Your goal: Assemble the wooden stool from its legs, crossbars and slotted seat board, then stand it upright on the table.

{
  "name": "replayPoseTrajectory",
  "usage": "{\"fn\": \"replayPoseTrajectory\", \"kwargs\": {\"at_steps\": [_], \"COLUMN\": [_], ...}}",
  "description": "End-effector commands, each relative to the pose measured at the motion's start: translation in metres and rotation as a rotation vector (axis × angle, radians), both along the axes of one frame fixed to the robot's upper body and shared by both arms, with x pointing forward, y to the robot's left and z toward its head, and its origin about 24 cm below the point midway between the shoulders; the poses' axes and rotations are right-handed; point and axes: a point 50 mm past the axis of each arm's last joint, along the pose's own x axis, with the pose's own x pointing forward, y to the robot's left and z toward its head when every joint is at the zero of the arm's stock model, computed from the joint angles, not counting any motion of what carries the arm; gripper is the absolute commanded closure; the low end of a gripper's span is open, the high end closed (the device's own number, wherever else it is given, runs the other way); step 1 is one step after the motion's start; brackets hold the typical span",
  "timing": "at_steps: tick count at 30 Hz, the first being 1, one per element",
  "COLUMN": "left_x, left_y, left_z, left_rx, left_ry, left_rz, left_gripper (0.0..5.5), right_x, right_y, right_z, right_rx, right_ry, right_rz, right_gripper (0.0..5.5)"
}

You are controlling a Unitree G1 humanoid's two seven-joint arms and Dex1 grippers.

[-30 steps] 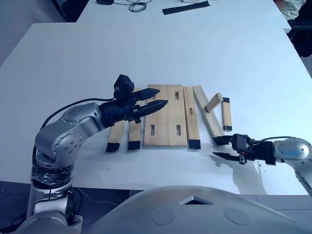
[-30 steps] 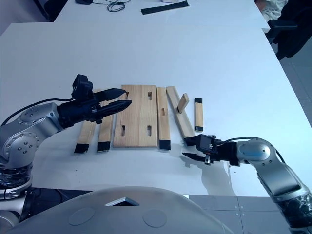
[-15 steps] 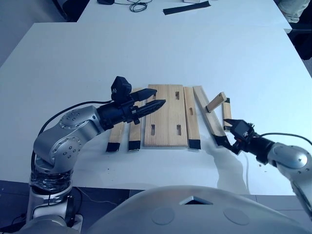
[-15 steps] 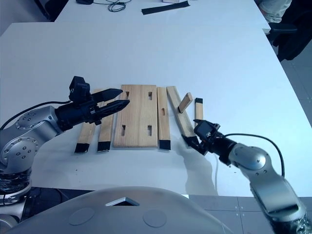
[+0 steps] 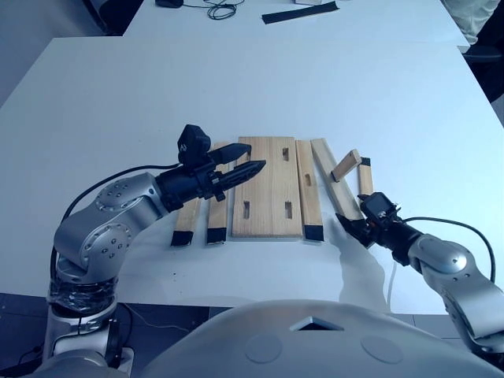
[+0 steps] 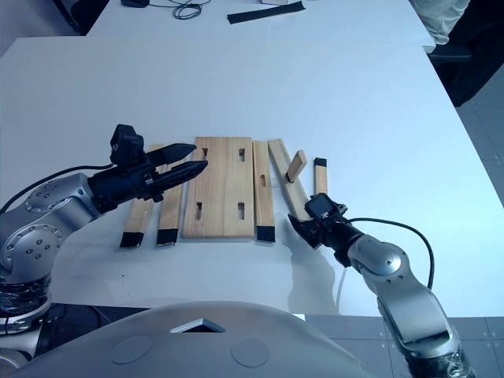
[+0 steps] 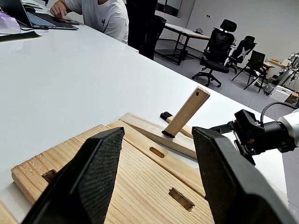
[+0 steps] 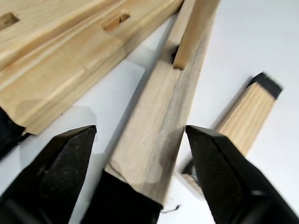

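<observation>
On the counter (image 5: 236,79), right jaws are sitting wide open astride the angled leg's (image 8: 154,135) black-capped end, not gripping it; left jaws are hovering open, empty, over the seat board (image 5: 269,189).

Site assessed as an open-plan office or lab workroom. I run the rig at a large white table (image 5: 331,87); a second table (image 5: 394,20) butts against its far edge and carries cables (image 5: 222,9). My left wrist view records a laptop (image 7: 18,11), swivel chairs (image 7: 219,44) and further desks (image 7: 184,31) on grey floor (image 7: 224,88).
</observation>
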Motion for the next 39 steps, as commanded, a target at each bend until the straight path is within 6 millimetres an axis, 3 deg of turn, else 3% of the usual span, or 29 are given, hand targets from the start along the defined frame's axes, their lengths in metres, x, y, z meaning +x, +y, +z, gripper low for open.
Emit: {"fn": "replayPoseTrajectory", "kwargs": {"at_steps": [1,5,8,18,24,27,32,36,39], "left_x": [0.002,0.003,0.004,0.010,0.013,0.018,0.035,0.039,0.028], "left_y": [-0.001,-0.001,-0.001,0.001,0.003,0.007,0.028,0.036,0.027], "left_z": [0.003,0.003,0.004,0.005,0.005,0.005,0.004,0.014,0.033], "left_rx": [0.009,0.012,0.014,0.014,0.014,0.017,-0.050,-0.169,-0.315], "left_ry": [-0.006,-0.005,-0.005,-0.014,-0.021,-0.029,0.010,0.032,0.042], "left_rz": [-0.011,-0.014,-0.017,0.005,0.021,0.045,0.103,0.068,-0.099], "left_gripper": [2.80,2.80,2.80,2.80,2.80,2.80,2.80,2.80,2.80], "right_x": [-0.001,-0.010,-0.012,0.005,0.023,0.037,0.057,0.062,0.057], "right_y": [-0.001,-0.007,-0.009,-0.016,-0.013,-0.004,0.017,0.013,0.003], "right_z": [-0.016,-0.038,-0.043,-0.037,-0.025,-0.006,0.054,0.088,0.110], "right_rx": [0.002,0.028,0.031,0.012,0.046,0.150,0.538,0.707,0.806], "right_ry": [0.044,0.128,0.129,0.020,-0.063,-0.144,-0.279,-0.273,-0.207], "right_rz": [-0.029,-0.070,-0.088,-0.191,-0.238,-0.223,-0.015,0.164,0.343], "right_gripper": [1.96,1.96,2.15,3.41,3.43,3.43,3.43,3.44,3.44]}}
